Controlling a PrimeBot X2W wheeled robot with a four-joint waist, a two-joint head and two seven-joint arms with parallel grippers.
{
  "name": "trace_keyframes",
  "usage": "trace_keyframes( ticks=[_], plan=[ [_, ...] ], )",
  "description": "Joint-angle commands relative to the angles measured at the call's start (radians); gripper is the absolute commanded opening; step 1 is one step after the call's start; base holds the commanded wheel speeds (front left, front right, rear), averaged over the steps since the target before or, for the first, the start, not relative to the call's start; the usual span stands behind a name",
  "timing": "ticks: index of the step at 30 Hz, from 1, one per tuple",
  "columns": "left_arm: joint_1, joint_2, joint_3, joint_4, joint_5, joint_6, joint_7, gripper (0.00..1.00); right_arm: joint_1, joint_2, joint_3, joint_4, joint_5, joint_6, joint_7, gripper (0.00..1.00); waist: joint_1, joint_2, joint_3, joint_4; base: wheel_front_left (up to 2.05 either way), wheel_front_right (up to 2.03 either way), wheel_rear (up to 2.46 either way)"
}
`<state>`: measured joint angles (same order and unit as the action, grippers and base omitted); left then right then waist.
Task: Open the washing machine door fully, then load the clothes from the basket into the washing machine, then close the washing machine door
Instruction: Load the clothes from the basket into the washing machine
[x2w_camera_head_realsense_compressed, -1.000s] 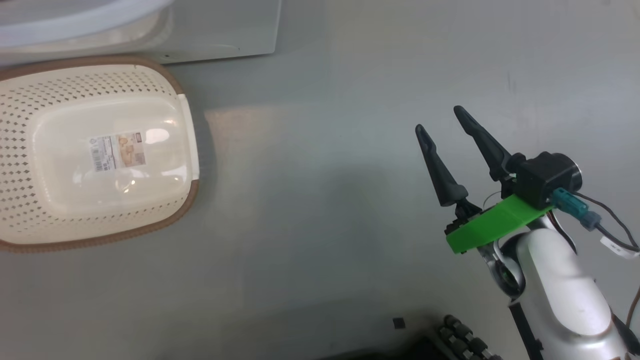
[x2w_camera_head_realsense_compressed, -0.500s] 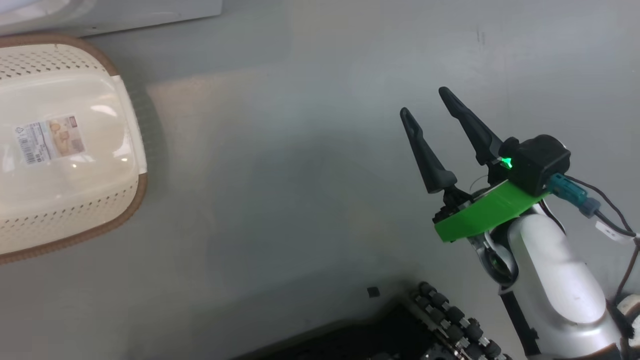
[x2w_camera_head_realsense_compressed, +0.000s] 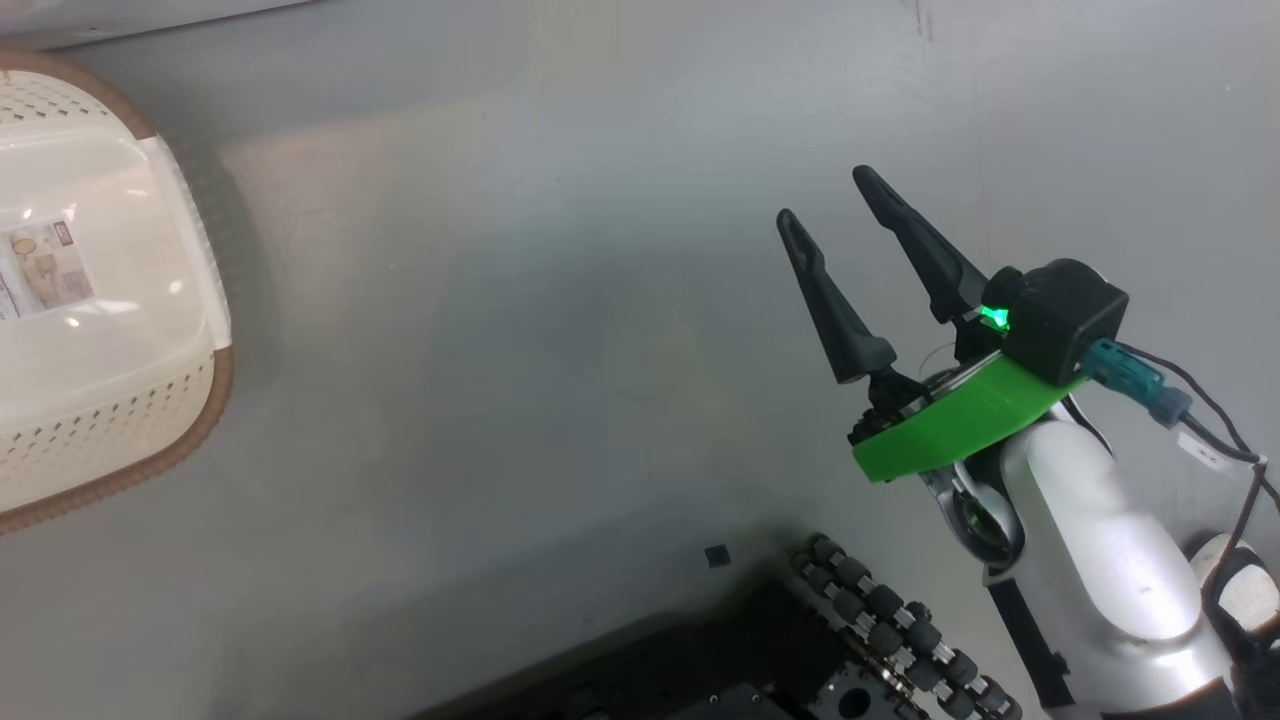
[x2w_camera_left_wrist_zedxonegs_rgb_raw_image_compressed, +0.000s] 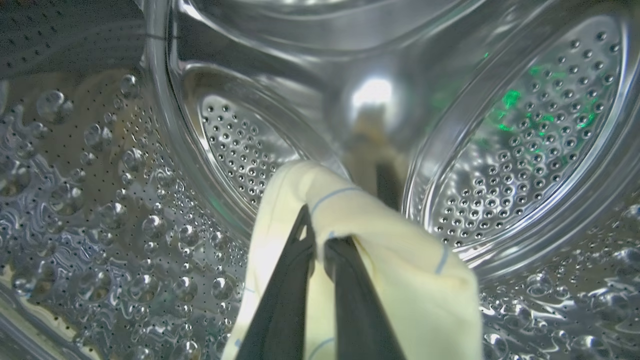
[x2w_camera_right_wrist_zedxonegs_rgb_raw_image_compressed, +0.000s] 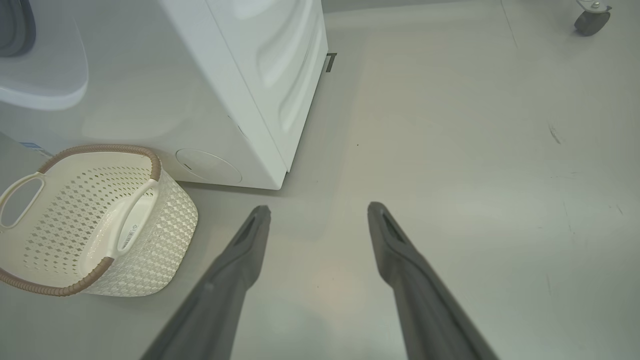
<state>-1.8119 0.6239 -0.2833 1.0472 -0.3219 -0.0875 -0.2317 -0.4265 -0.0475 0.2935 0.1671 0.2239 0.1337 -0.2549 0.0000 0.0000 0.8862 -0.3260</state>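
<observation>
At the far left of the head view, the basket (x2w_camera_head_realsense_compressed: 100, 440) stands on the grey floor (x2w_camera_head_realsense_compressed: 520, 330), with the label (x2w_camera_head_realsense_compressed: 40, 265) on its bottom in plain sight. In the right wrist view it sits just beside the low front of the washing machine (x2w_camera_right_wrist_zedxonegs_rgb_raw_image_compressed: 260, 75); I cannot tell whether the two touch. Inside the machine's steel drum (x2w_camera_left_wrist_zedxonegs_rgb_raw_image_compressed: 525, 150), the left gripper (x2w_camera_left_wrist_zedxonegs_rgb_raw_image_compressed: 320, 232) is clamped on a pale yellow garment (x2w_camera_left_wrist_zedxonegs_rgb_raw_image_compressed: 415, 285) marked with thin blue lines. The cloth drapes over both fingers and hangs down on either side, in front of the drum's back wall. Further right, well apart from the basket, the right gripper (x2w_camera_head_realsense_compressed: 822, 194) hangs above the floor with its fingers spread wide and only floor between them. A caster (x2w_camera_right_wrist_zedxonegs_rgb_raw_image_compressed: 587, 17) sits at the top right corner of the right wrist view.
</observation>
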Motion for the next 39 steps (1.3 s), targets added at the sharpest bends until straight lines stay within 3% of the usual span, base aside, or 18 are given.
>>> trace_keyframes(
  ticks=[1,6,12,13,14,27,39],
  plan=[
    [-0.034,0.047,-0.003,-0.007,0.009,-0.002,-0.003,0.0,0.018,-0.003,0.018,-0.025,0.012,-0.003,-0.007,1.0,0.0,0.0,0.005,-0.006,0.0,0.0,0.0],
    [-0.052,0.047,-0.045,0.096,0.028,-0.018,0.048,0.0,0.012,-0.003,0.022,-0.023,0.018,-0.003,-0.007,1.0,0.0,0.0,0.013,-0.013,0.0,0.0,0.0],
    [-0.071,0.045,-0.071,0.154,0.034,-0.028,0.034,0.0,0.009,-0.003,0.017,-0.022,0.018,-0.003,-0.007,1.0,0.0,0.0,0.015,-0.012,0.0,0.0,0.0],
    [-0.073,0.043,-0.074,0.161,0.033,-0.03,0.032,0.41,0.008,-0.003,0.017,-0.021,0.018,-0.003,-0.007,1.0,0.0,0.0,0.014,-0.011,0.0,0.0,0.0],
    [-0.075,0.041,-0.077,0.169,0.031,-0.032,0.033,1.0,0.008,-0.003,0.016,-0.021,0.017,-0.003,-0.007,1.0,0.0,0.0,0.013,-0.009,0.0,0.0,0.0],
    [-0.044,0.009,-0.124,0.205,0.002,-0.042,0.008,1.0,0.005,-0.003,-0.007,-0.004,0.016,-0.003,-0.007,1.0,0.0,0.0,-0.034,0.025,0.0,0.0,0.0],
    [0.16,-0.032,-0.201,0.11,-0.134,-0.043,-0.019,1.0,0.015,-0.003,-0.056,0.014,-0.035,-0.003,-0.007,1.0,0.0,0.0,-0.125,0.097,0.0,0.0,0.0]
  ],
)
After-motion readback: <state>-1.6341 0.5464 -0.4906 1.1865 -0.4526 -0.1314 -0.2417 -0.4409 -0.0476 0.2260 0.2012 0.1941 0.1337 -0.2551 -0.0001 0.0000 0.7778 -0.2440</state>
